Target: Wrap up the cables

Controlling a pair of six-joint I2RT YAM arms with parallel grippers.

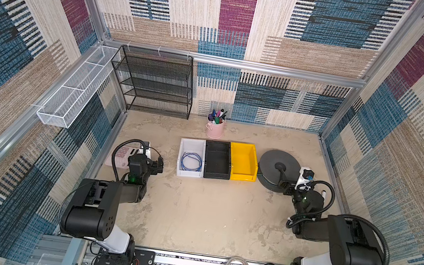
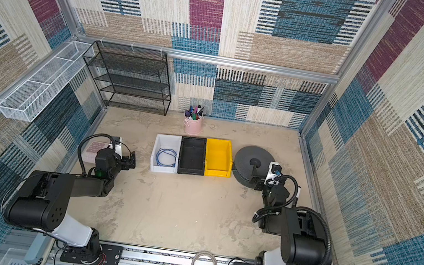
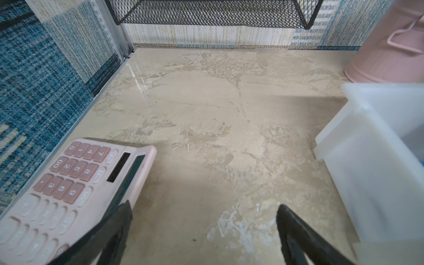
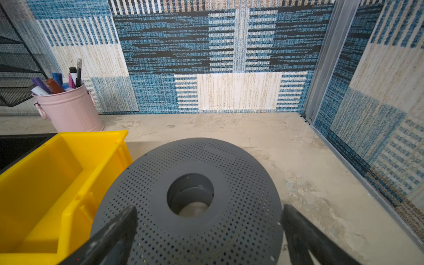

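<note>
Cable (image 1: 191, 162), thin and blue, lying in loose loops inside the white bin (image 1: 193, 142). Near the white bin, on its left: left gripper (image 3: 204, 211), wide open, holding nothing, partly over a pink calculator (image 3: 75, 183). Well to the right of the white bin, past the black bin (image 1: 217, 160) and yellow bin (image 1: 242, 163): right gripper (image 4: 208, 211), wide open too, empty, over a gray round reel (image 4: 229, 172) full of little holes. Looks like no wrapping started; all left to do: pick up, wind, tidy. Readable on the calculator keys: numbers, MRC, M-.
</note>
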